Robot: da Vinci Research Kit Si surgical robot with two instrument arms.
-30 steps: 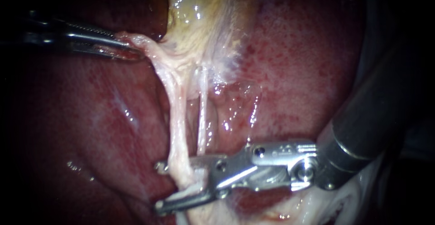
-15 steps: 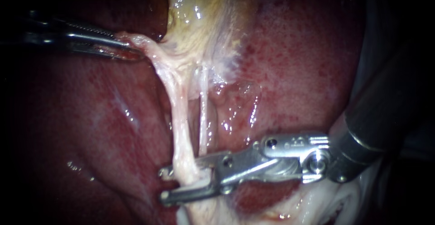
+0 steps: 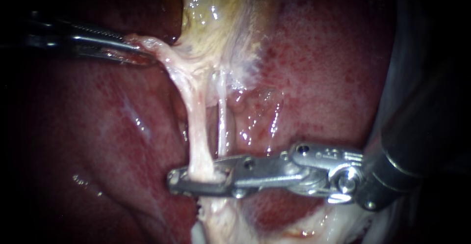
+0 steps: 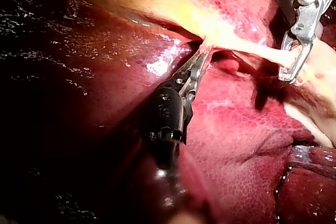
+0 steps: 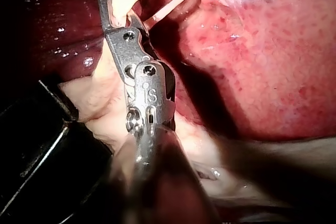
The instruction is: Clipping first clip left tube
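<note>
Nearest the camera, the left tube (image 3: 198, 131) is being clenched low down between the two jaws of the right tool (image 3: 179, 182), whose shaft is coming in from the right. Just beside it, the thinner right tube (image 3: 222, 126) is being left ungripped, running upward alongside. Farther back, a strand of pale tissue (image 3: 162, 52) below the yellowish gallbladder (image 3: 216, 18) is being grasped and stretched sideways by the left tool (image 3: 140, 52). The red liver (image 3: 319, 77) is lying behind everything.

The liver (image 3: 333, 77) is carrying everything I am working on: the yellowish gallbladder (image 3: 216, 23) is lying against its red, glistening face, and the thick left tube (image 3: 198, 131) and thin right tube (image 3: 222, 126) are stretching down across it.
</note>
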